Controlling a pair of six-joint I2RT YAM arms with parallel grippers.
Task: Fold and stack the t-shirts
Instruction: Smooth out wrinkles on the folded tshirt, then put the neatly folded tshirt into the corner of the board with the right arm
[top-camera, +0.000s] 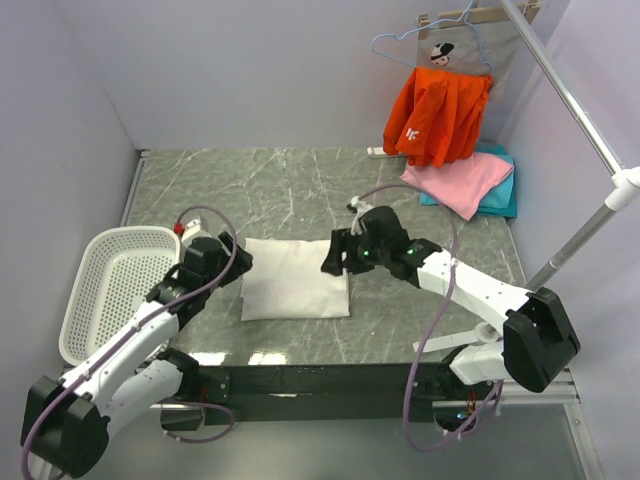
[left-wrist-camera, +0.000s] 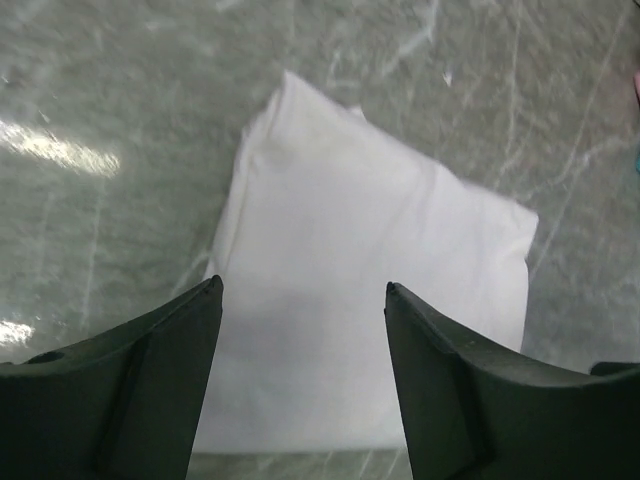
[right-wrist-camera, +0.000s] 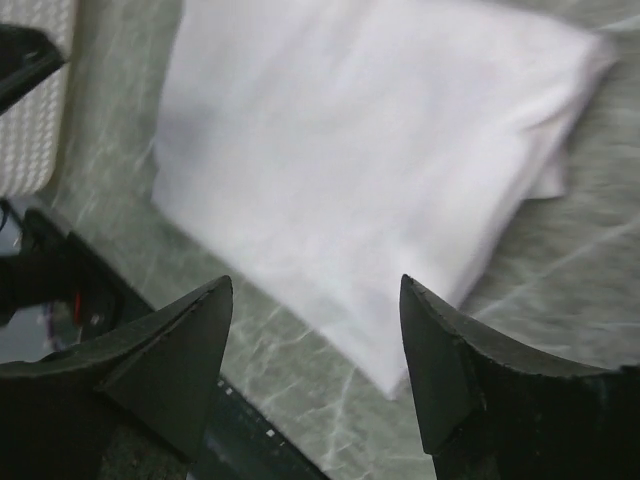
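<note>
White t-shirt (top-camera: 295, 280) lay folded at centre of desk (top-camera: 250, 190), between arms. Left end effector (left-wrist-camera: 303, 290) and right end effector (right-wrist-camera: 315, 285) both spread, empty, at its opposite edges. Risk: uneven pinch could drag layers and undo fold. Count: one white, one pink t-shirt (top-camera: 462, 180) on one teal t-shirt (top-camera: 505, 195), far right; one basket (top-camera: 110, 280).

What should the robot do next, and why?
Probably pinch the white shirt at its side with the right gripper: that gripper is open beside it, it lies folded, and the pink shirt and teal shirt are piled far right.
</note>
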